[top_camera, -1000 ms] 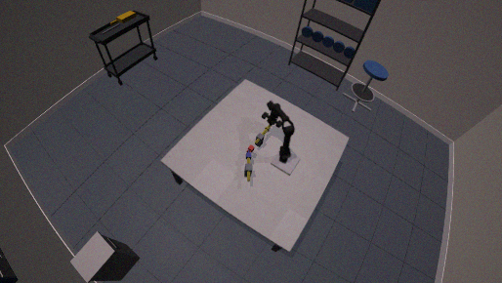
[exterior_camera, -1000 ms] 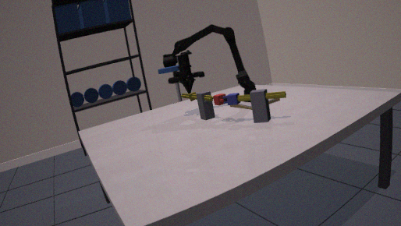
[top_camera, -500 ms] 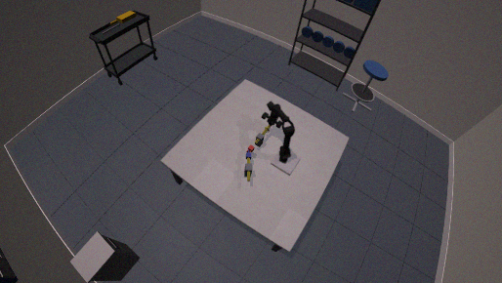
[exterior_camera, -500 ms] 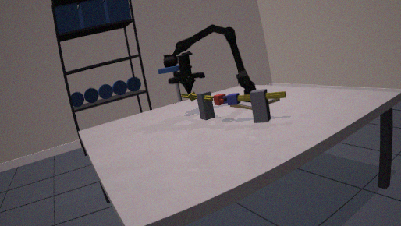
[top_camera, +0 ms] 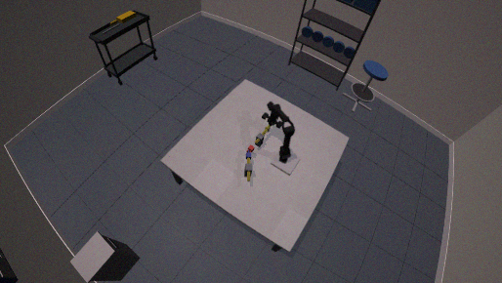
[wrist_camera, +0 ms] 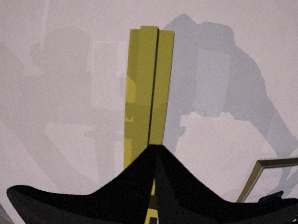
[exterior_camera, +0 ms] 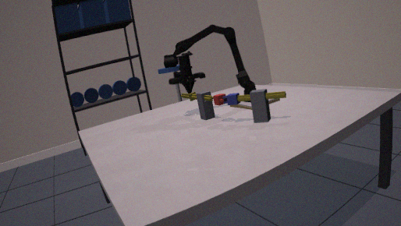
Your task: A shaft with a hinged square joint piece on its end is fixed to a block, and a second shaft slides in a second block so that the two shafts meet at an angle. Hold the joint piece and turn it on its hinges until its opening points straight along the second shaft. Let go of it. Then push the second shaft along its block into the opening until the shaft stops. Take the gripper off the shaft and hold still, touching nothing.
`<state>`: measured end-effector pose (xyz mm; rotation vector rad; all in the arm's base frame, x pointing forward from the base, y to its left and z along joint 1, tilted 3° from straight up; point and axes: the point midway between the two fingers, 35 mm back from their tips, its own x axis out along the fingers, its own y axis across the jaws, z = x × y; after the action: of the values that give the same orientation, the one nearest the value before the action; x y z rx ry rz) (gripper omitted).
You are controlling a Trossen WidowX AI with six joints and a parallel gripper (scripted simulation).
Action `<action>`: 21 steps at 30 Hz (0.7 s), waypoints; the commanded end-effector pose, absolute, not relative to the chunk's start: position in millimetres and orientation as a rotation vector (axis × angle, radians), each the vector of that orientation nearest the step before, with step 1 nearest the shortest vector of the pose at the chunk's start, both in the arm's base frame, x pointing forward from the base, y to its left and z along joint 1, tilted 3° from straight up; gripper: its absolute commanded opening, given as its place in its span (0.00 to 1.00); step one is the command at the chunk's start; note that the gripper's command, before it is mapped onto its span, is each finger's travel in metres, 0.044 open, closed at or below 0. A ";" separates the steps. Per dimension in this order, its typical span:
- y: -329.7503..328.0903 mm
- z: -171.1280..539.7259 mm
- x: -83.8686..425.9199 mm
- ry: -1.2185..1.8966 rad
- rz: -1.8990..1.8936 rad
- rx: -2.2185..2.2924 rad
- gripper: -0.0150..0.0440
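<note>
My gripper (exterior_camera: 189,92) (wrist_camera: 156,150) is shut and empty, pointing down. Its tips are at or just above the yellow second shaft (exterior_camera: 186,95) (wrist_camera: 142,85); contact cannot be told. This shaft passes through its grey block (top_camera: 259,140) (exterior_camera: 206,107) and has a small crosspiece. The red joint piece (top_camera: 250,148) (exterior_camera: 219,100) is beside that block's inner side, attached to the blue hinge part (top_camera: 248,155) (exterior_camera: 232,99). The first yellow shaft (top_camera: 248,178) (exterior_camera: 278,94) runs through the other grey block (top_camera: 248,170) (exterior_camera: 260,107). The opening's exact direction is too small to tell.
The arm's base plate (top_camera: 291,168) is on the white table (top_camera: 205,146) (exterior_camera: 175,156), to one side of the shafts. A shelf rack, a blue stool (top_camera: 375,70) and a cart (top_camera: 122,29) stand away from the table.
</note>
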<state>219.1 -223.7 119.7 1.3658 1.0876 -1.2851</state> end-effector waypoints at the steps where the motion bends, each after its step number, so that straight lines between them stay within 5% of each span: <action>1: -222.0 116.3 219.6 1.088 -1.285 1.366 0.25; 19: -222.7 146.6 218.0 1.108 -1.290 1.379 0.25; 21: -223.1 150.0 218.1 1.115 -1.274 1.362 0.34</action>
<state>217.5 -222.9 144.4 1.3722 1.1053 -1.2911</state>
